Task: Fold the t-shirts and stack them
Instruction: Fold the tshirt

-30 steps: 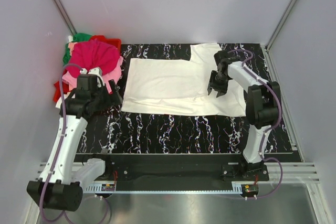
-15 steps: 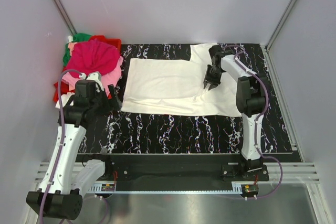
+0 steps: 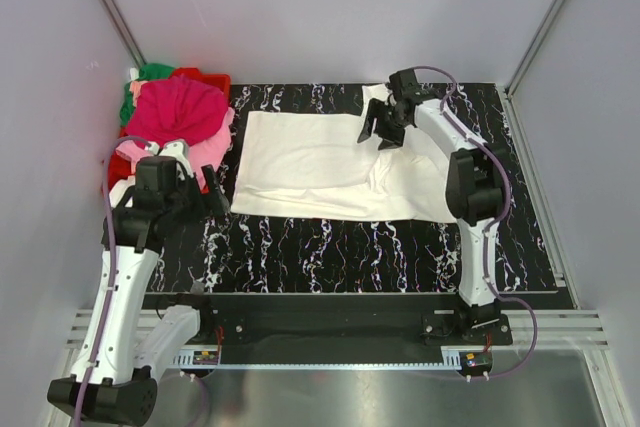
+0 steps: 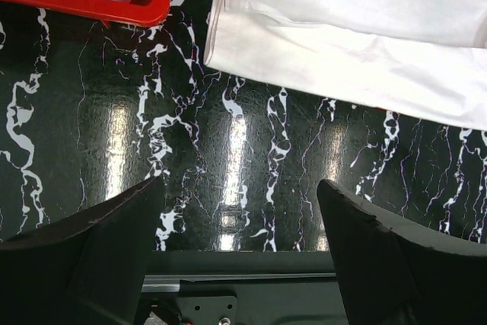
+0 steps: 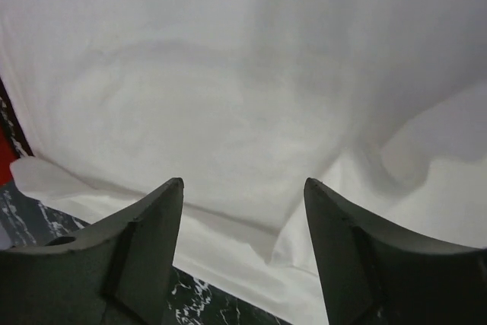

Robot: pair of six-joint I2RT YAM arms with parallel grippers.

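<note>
Top external view: I find the large white cloth t-shirt [image 3: 310, 162] spread flat on the black white-veined table [image 3: 330, 242], its right part rumpled. The heap of magenta, pink and green cloth shirts [image 3: 178, 112] sits in the red plastic bin [image 4: 114, 9] at the table's far left corner. My right tool [image 5: 242, 184] hangs over the white shirt's far right part, fingers well apart, gripping nothing. My left tool [image 4: 240, 188] stands wide open over bare table beside the bin, empty.
</note>
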